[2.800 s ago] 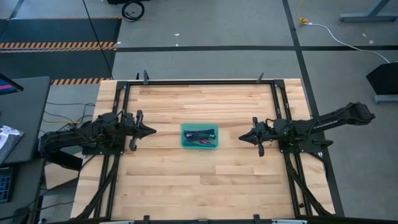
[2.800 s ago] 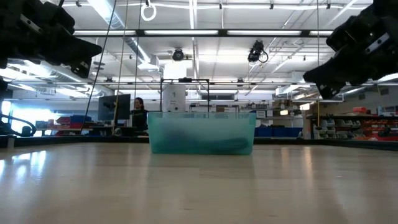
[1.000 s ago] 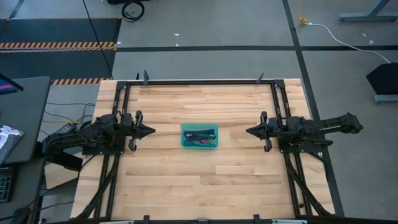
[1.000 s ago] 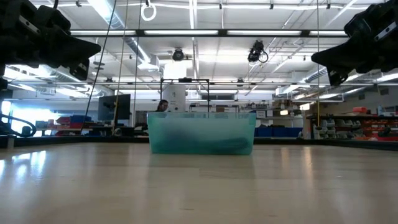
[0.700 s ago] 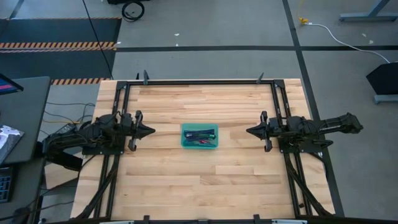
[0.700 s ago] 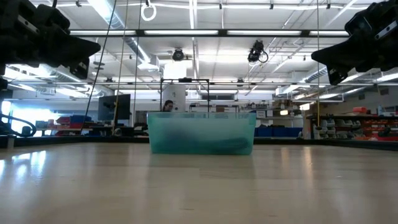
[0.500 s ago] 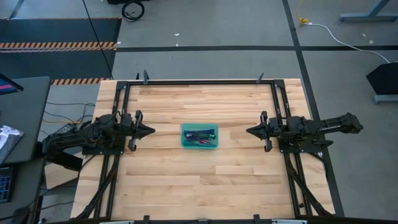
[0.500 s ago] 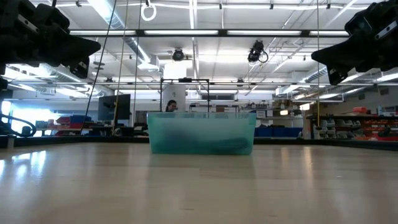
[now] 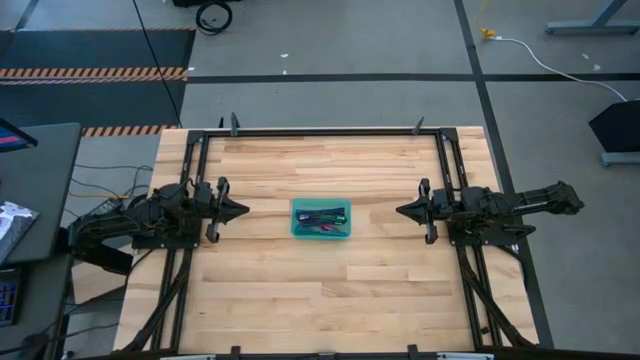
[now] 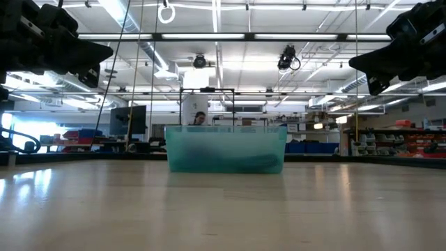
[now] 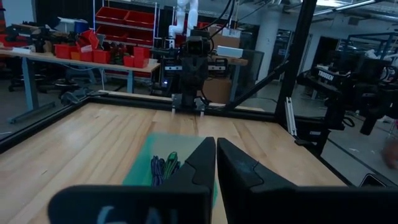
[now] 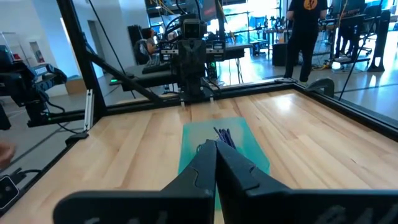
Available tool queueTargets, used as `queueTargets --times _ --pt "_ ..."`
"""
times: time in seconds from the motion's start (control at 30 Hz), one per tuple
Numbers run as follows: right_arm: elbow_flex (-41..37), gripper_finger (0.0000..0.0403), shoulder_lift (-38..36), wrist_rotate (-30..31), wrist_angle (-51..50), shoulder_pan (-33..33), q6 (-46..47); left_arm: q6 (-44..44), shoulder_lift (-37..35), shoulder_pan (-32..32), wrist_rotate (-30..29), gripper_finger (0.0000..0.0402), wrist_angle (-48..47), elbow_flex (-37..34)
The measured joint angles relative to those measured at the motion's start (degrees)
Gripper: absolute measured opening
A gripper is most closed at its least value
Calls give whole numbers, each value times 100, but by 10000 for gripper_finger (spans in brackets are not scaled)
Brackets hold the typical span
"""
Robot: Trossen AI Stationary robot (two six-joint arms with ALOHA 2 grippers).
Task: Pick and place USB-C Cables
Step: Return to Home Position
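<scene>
— Where do the cables lie?
— Bundled inside the teal tray, at mid-bench
— And the claws?
— Toward the left edge, the left claw; toward the right edge, the right claw. Both are clenched on nothing, raised, well apart from the tray

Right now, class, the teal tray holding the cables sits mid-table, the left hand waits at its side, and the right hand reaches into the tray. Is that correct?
No: the high view shows the right hand parked at its own side too, clear of the tray. The rest holds.
</scene>
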Motion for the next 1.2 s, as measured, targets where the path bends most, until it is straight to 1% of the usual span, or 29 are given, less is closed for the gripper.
queueTargets --times 0.37,1.2 --pt "0 11 0 0 -2 0 0 0 0 0 0 19 11 0" --pt "0 11 0 -1 -2 0 0 -2 0 0 -2 24 11 0"
